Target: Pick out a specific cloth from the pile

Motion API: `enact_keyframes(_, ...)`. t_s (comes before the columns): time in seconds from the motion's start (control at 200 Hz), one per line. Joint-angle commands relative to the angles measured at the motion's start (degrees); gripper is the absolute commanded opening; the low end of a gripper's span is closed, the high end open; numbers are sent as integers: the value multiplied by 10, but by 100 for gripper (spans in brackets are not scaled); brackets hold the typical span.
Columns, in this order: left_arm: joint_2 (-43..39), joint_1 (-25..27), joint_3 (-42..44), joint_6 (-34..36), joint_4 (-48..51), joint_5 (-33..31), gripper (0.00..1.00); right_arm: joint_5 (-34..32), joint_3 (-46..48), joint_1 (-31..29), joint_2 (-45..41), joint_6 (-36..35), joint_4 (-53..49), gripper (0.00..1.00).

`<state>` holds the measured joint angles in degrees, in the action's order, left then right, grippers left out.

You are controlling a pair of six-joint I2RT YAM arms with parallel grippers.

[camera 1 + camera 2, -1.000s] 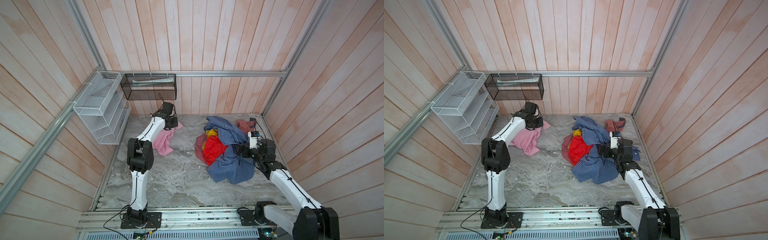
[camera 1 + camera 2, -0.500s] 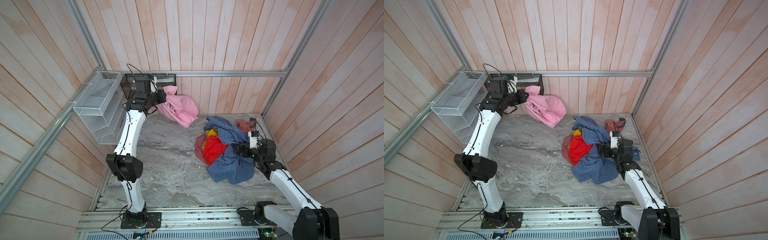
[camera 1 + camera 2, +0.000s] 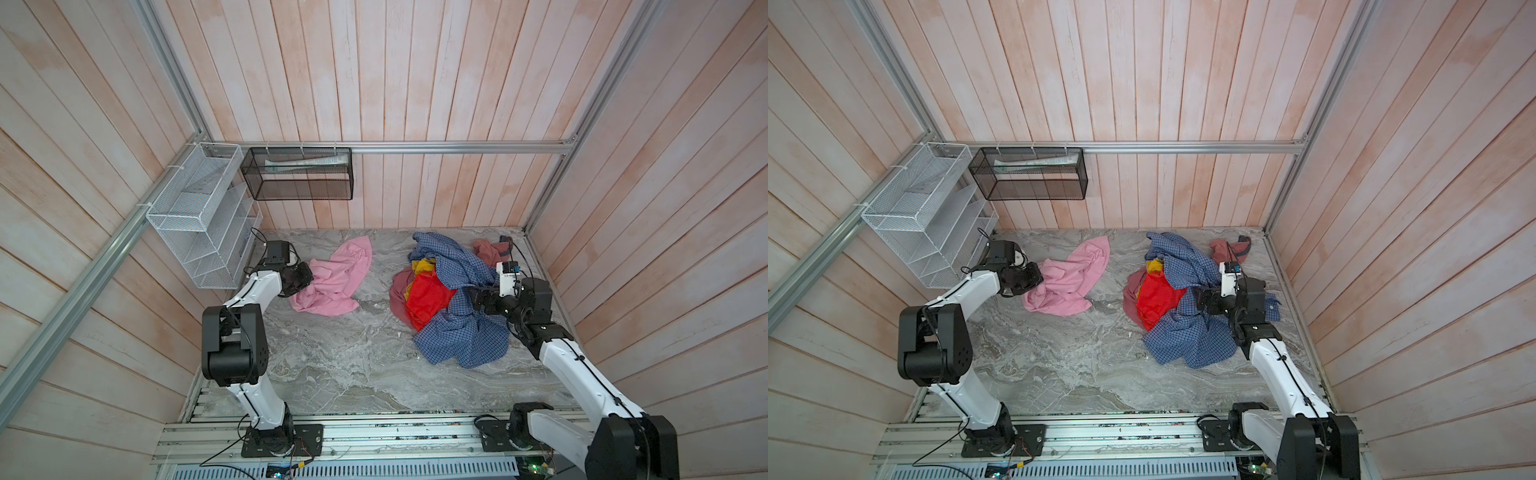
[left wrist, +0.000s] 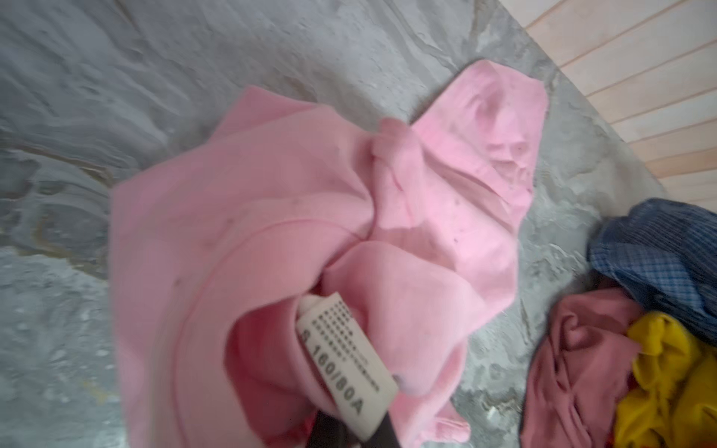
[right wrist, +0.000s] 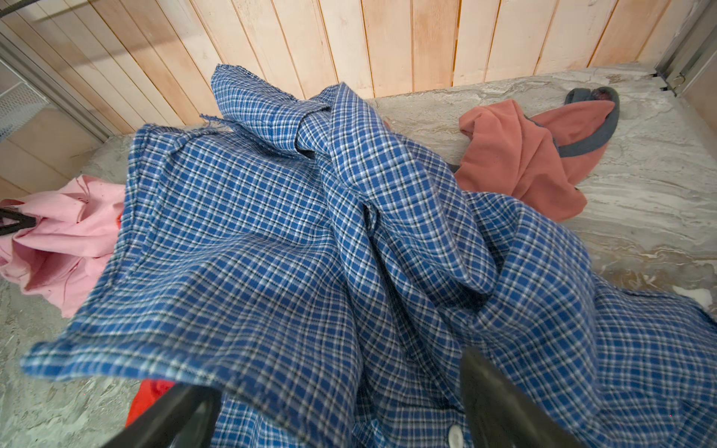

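The cloth [image 3: 336, 278] [image 3: 1073, 276], light pink, lies rumpled on the marble table at the back left, apart from the pile [image 3: 453, 299] [image 3: 1183, 299]. My left gripper [image 3: 305, 279] [image 3: 1037, 279] sits low at the cloth's left edge. In the left wrist view it [image 4: 349, 430] is shut on the cloth [image 4: 271, 194] at its white neck label [image 4: 341, 360]. My right gripper [image 3: 478, 301] [image 5: 337, 395] is open at the pile, and the blue checked shirt [image 5: 310, 232] drapes between its wide-apart fingers.
The pile holds a bright red cloth [image 3: 428, 299], a yellow piece [image 3: 422, 266] and a dusty-rose piece [image 3: 399, 286]. A salmon garment with grey trim [image 3: 490, 251] lies at the back right. A white wire rack [image 3: 199, 224] and a black mesh basket [image 3: 299, 174] hang on the walls.
My left gripper rose high toward the black basket with the cloth hanging from it, then came back down. The cloth now lies more spread out on the table. The right arm stayed still.
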<state>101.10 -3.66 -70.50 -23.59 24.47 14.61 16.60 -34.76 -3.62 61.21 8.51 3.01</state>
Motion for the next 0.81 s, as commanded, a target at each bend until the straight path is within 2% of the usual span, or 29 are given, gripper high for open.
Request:
enact_keyframes(0.0, -41, 4, -20, 32, -32, -52, 0, 12, 0, 0, 0, -4, 4, 94)
enact_keyframes(0.155, -48, 26, -89, 50, -14, -69, 0, 15, 0, 0, 1, 1, 7, 94)
enact_keyframes(0.315, -54, 66, -179, 67, -2, -152, 0, 14, -1, -1, -1, 4, 3, 94)
enact_keyframes(0.555, -149, 68, -177, 63, -27, -225, 0, 3, -8, -1, -13, -5, -8, 94)
enact_keyframes(0.655, -174, 63, -191, 74, -2, -214, 0, 6, -15, -1, -9, -7, -9, 94)
enact_keyframes(0.8, -144, 58, -264, 91, 118, -193, 0, 18, -21, -1, 4, -7, -3, 94)
